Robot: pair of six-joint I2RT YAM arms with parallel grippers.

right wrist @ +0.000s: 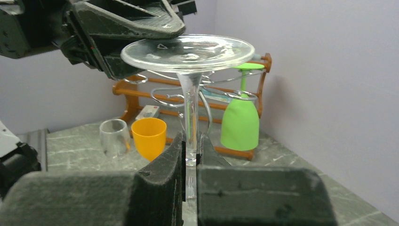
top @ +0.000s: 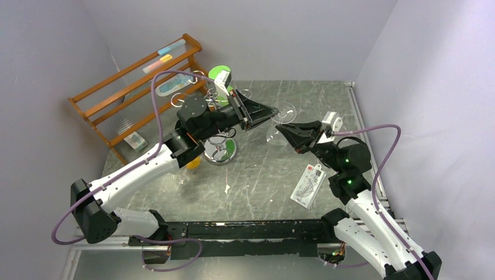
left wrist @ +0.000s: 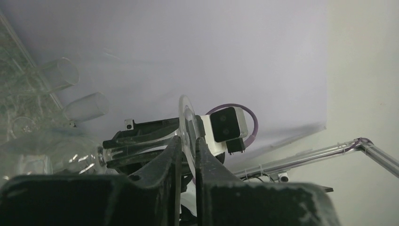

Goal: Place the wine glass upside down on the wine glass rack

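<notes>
My wine glass rack (top: 220, 149) stands on the counter (top: 262, 175). Right of it, held aloft, is the wine glass (right wrist: 188, 49), foot upward. My right claw (right wrist: 190, 141) is clamped on the stem and my left claw (left wrist: 188, 143) is pinched on the foot's rim, so I judge this a hand-over. Next, one claw must let go and the other slide the stem into a free hook. A white packet (top: 308, 184), farther right of the rack, bears print too small to read.
</notes>
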